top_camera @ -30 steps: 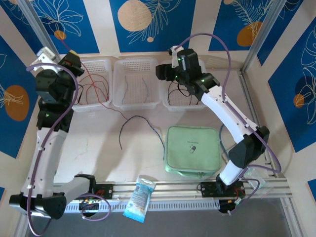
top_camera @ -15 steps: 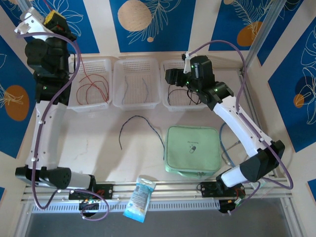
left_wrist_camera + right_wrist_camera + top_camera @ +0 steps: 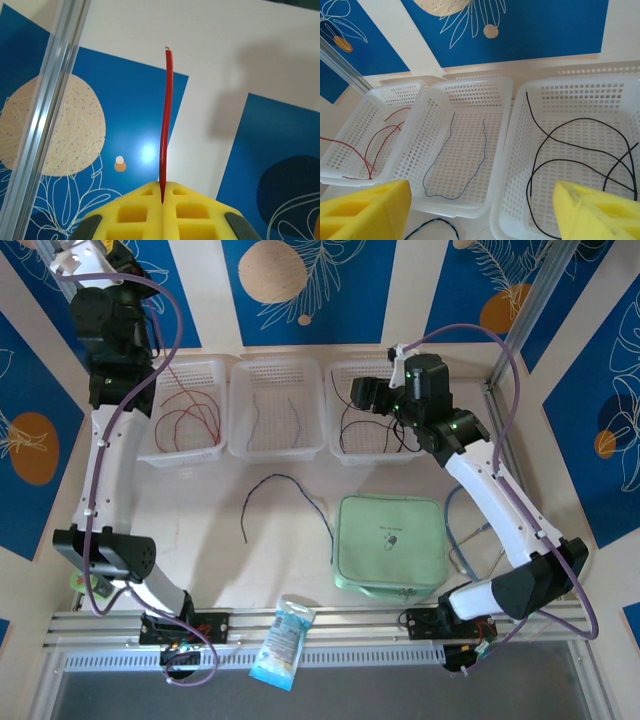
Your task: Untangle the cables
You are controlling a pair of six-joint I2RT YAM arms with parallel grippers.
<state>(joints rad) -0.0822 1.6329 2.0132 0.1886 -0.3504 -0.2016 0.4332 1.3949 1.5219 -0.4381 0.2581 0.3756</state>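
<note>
Table (image 3: 200, 540): carries three white baskets in a row at the far side.
Green pouch (image 3: 390, 545): flat on the table, in front of and to the right of the middle basket (image 3: 276, 452).
Middle basket: one blue-grey cable (image 3: 483, 145), lying in a U shape.
Left basket (image 3: 182, 454): touching the middle basket's left side; holds red loops.
Right basket (image 3: 370, 456): just right of the middle basket; black cables (image 3: 570, 145) crossing each other.
Left gripper (image 3: 162, 192): raised high, up and left of the middle basket; fingers clamped on a red cable (image 3: 164, 125), its tip sticking out past them.
Right gripper (image 3: 482, 200): right of the middle basket, fingers wide apart, nothing between them.
Loose dark cable (image 3: 285, 480): on the table in front of the middle basket.
</note>
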